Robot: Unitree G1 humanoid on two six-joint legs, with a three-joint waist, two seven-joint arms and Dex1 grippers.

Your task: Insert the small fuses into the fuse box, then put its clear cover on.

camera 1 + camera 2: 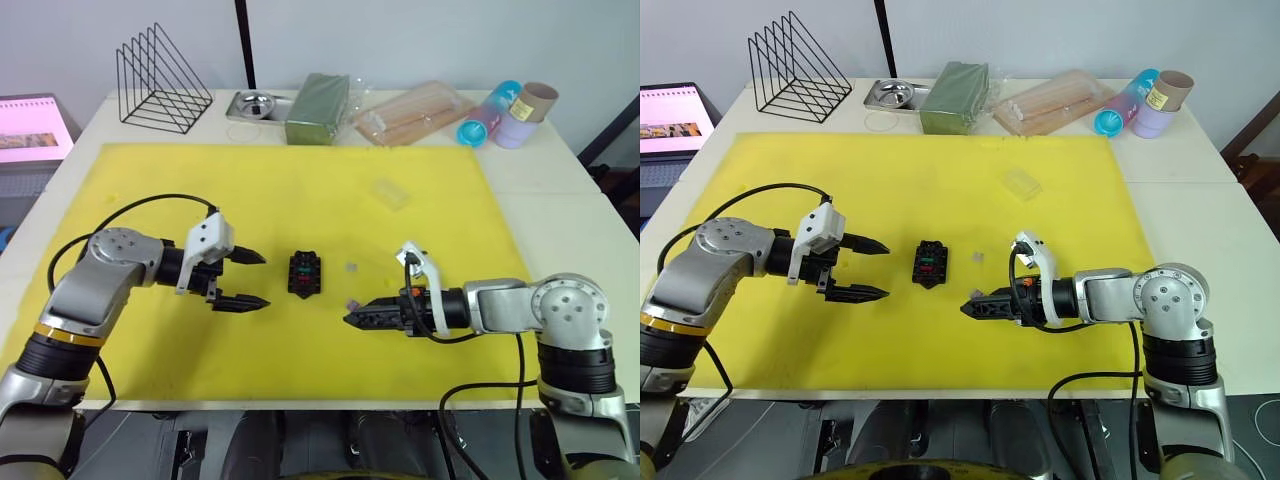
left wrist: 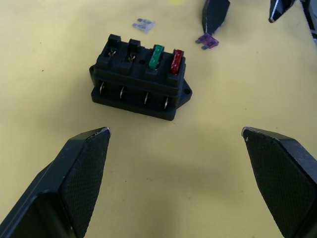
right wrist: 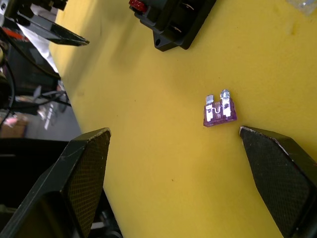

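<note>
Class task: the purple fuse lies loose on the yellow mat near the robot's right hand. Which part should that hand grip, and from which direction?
Grip the purple fuse by its plastic body, across the two narrow side edges, coming in at a slant from the right. It lies flat on the yellow mat with its metal blades pointing toward the fuse box, and the open right hand already straddles it.

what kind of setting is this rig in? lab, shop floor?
Most likely a lab or office test bench, not a shop floor: a white table with a yellow mat, staged props along its back edge such as a wire file rack and a metal tray, and a monitor alongside.
</note>
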